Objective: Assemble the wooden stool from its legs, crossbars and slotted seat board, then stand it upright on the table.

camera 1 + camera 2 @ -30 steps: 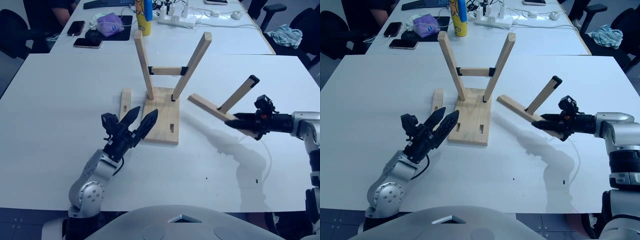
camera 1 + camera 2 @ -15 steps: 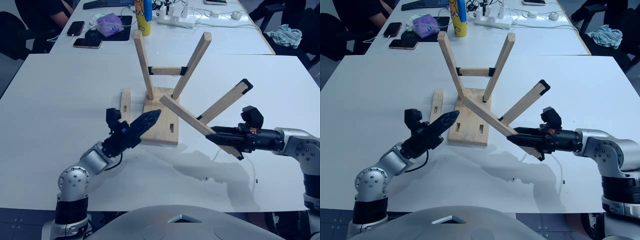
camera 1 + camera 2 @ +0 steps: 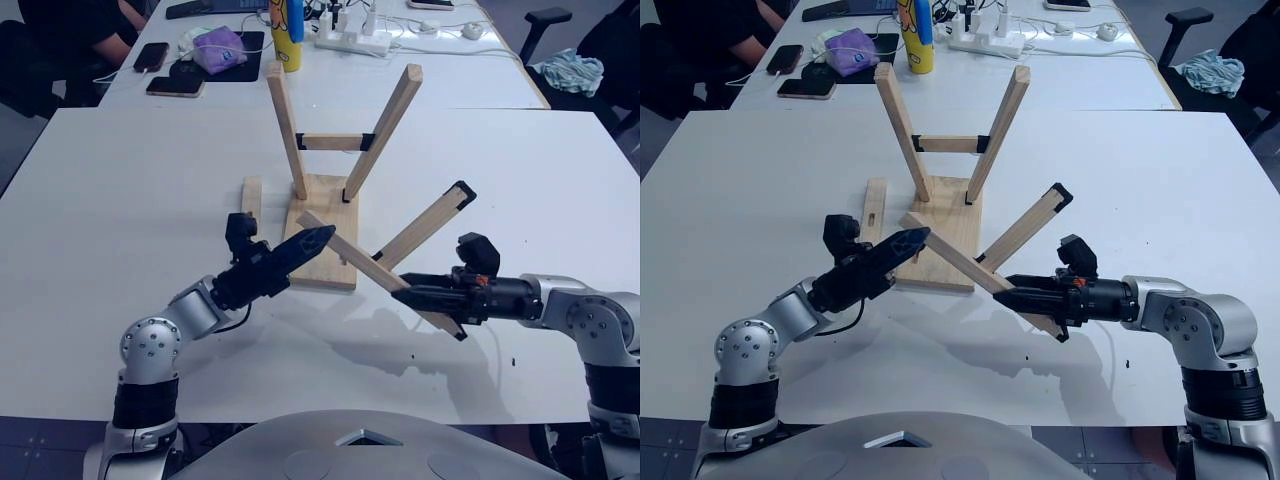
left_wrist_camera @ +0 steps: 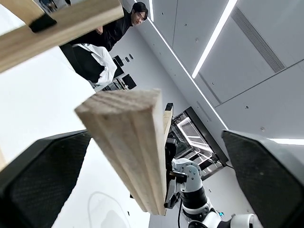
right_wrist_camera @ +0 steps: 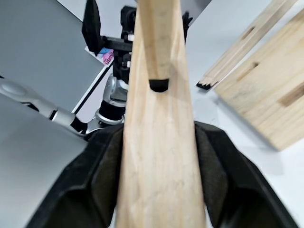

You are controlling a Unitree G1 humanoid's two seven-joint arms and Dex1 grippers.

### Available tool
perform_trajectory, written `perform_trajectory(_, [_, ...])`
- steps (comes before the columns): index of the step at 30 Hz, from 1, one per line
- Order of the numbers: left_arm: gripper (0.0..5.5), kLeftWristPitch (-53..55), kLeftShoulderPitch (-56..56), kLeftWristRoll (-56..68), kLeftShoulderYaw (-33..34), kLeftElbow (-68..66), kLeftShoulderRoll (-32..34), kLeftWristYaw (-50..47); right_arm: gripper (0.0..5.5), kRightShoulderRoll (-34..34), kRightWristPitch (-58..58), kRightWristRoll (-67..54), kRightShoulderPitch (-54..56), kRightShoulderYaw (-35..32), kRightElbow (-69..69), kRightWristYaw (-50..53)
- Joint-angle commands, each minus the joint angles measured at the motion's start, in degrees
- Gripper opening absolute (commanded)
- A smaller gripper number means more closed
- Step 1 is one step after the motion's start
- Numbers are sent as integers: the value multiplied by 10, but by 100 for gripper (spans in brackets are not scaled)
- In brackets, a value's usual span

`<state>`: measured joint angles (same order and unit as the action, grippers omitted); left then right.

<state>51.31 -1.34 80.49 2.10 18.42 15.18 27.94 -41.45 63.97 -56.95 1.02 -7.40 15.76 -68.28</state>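
Nearest, the right gripper (image 3: 410, 294) is clamped flat-on around one leg with a crossbar joined partway along it, its pads (image 5: 102, 175) pressed against both faces of the wood. The gripped leg runs on past the fingertips toward the left gripper (image 3: 310, 238), while the attached crossbar (image 3: 425, 225) slants up and away from the right gripper, ending in a black cap. The left gripper's fingers (image 4: 42, 180) are spread wide, and the free end of the gripped leg sits in the gap between them, over the near edge of the seat board (image 3: 322, 205). That board lies flat on the white table (image 3: 120, 200) just beyond both grippers. Two upright legs (image 3: 285, 125) stand on its far end, leaning apart and joined by a crossbar (image 3: 335, 141). A loose wooden slat (image 3: 251, 200) lies beside the board, past the left gripper on its outer side. Far beyond, on another table, stand a yellow bottle (image 3: 288, 30) and a power strip (image 3: 352, 40).
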Motion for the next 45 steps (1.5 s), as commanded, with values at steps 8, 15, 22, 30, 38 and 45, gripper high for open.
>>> perform_trajectory(8, [448,19,-7,-42,-23,9,28,28,208,-19,19,-31,-12,7,26,2])
perform_trajectory(15, [352,17,-13,-55,-26,17,26,39,208,-14,29,-43,-5,9,23,11])
perform_trajectory(22, [251,21,-9,-51,-20,19,32,51,208,-13,24,-45,5,10,15,18])
perform_trajectory(30, [209,17,-3,-54,-15,16,29,57,208,-12,22,-50,10,13,11,16])
perform_trajectory(38, [209,10,-4,-56,-8,20,30,58,208,-16,-8,-15,17,33,-6,14])
perform_trajectory(45, [202,-25,10,-56,35,18,23,49,316,-32,-16,-16,34,30,-26,-11])
